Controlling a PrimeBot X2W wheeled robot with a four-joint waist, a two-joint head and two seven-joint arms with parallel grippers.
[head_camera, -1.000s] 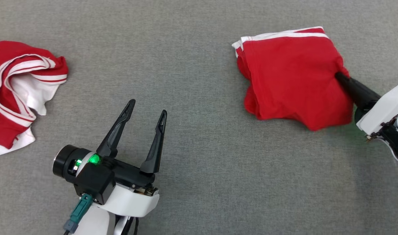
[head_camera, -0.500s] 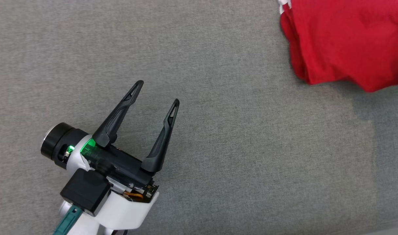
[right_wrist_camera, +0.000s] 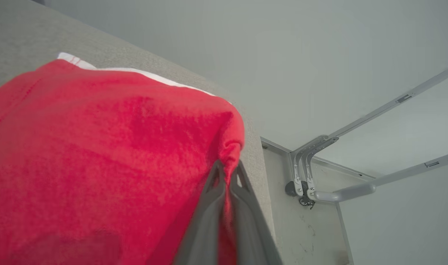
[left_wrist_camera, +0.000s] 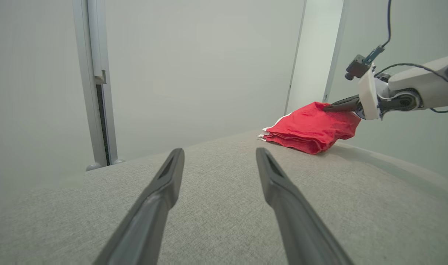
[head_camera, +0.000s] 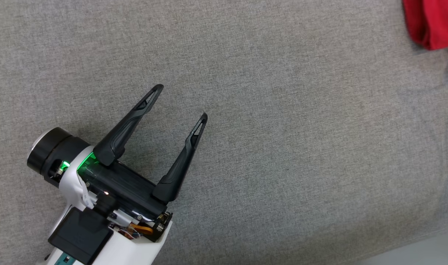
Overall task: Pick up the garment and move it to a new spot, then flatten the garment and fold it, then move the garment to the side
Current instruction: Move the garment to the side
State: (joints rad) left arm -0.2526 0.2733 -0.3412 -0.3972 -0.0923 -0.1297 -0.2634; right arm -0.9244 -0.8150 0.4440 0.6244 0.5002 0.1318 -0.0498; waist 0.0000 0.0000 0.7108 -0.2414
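The folded red garment (left_wrist_camera: 312,129) with white trim lies at the far right of the grey surface; in the head view just its corner (head_camera: 432,22) shows at the top right. My right gripper (left_wrist_camera: 329,108) is shut on the garment's right edge, the cloth pinched between its fingers (right_wrist_camera: 229,173). Over bare fabric at the lower left, my left gripper (head_camera: 181,103) stands open, holding nothing; the same gripper (left_wrist_camera: 218,154) points across the surface with the garment off to its right.
The grey fabric surface (head_camera: 283,147) ends at an edge at the lower right (head_camera: 422,243). Past the garment's far side, the surface drops to a pale floor with a grey metal frame leg (right_wrist_camera: 319,184). A door frame (left_wrist_camera: 97,92) stands behind.
The head camera has moved closer to the surface and the right gripper has carried the garment to the right, so it shows at the top-right corner and the other red-and-white garment is out of frame. The right gripper stays shut on the garment.
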